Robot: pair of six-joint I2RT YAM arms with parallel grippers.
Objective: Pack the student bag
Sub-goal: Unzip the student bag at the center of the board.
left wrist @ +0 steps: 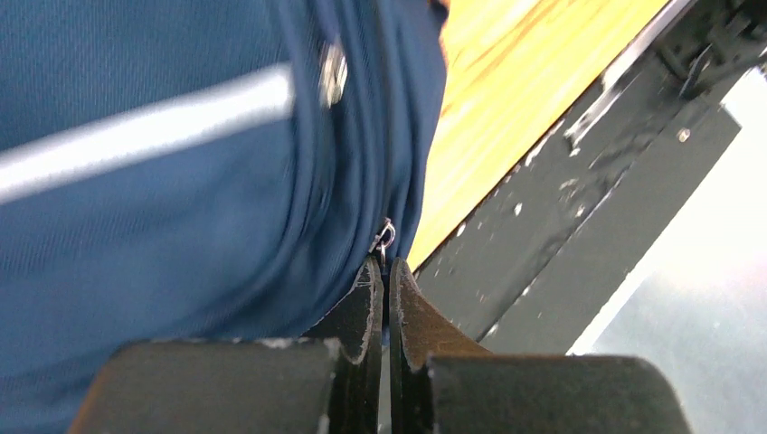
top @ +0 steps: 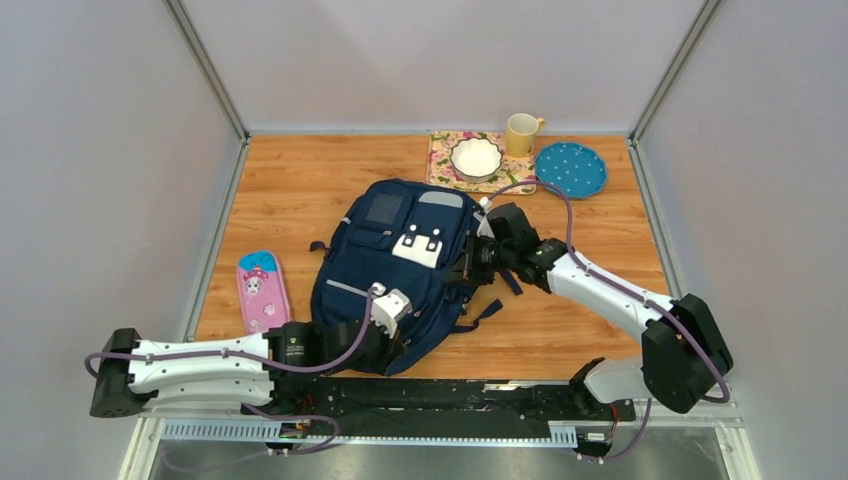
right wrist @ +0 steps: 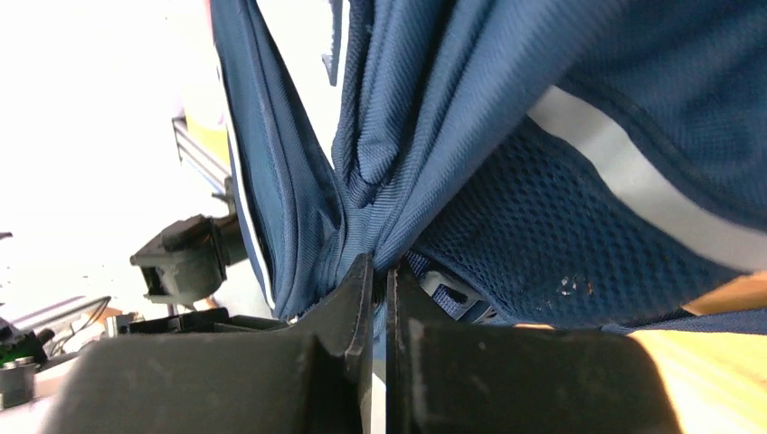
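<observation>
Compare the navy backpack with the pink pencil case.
The large navy blue fabric backpack dwarfs the small pink oblong pencil case. The backpack is pinched by the left gripper and right gripper; the pencil case lies untouched, apart on its left. Both rest on the wooden table.

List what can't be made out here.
Bag interior: every view, covered by its fabric.
Whether the left gripper pinches the zip pull: left wrist view, shut fingertips hide it.
How much fabric the right gripper holds: right wrist view, folds hide it.
Pencil case print: top view, too small.
</observation>
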